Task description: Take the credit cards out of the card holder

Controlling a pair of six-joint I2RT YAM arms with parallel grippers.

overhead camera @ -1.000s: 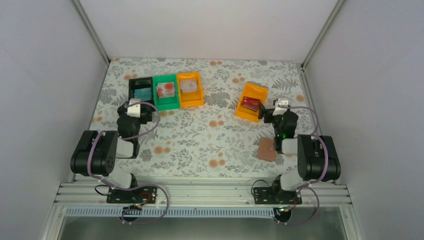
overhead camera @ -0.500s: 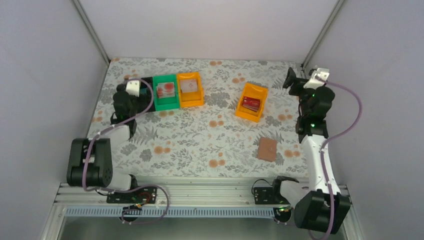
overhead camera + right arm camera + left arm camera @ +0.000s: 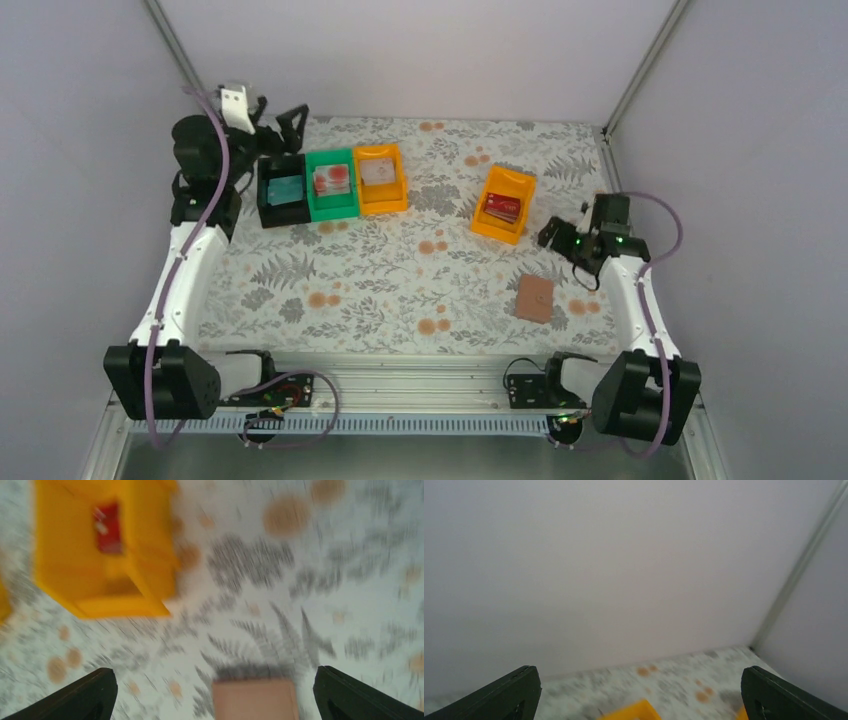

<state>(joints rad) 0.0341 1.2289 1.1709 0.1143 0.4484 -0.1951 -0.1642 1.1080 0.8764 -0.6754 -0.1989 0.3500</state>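
Floral cloth covers the table (image 3: 400, 285). Far left, the left gripper (image 3: 285, 118) hangs high near the black bin (image 3: 283, 218), claw spread, empty. Some credit cards (image 3: 503, 209) lie in bins. Rightward, the card holder (image 3: 535, 298) lies shut and flat near the right gripper (image 3: 556, 240), claw spread too. Being thin, it may skid, or the claw may snag cloth instead; one-armed opening could fail.
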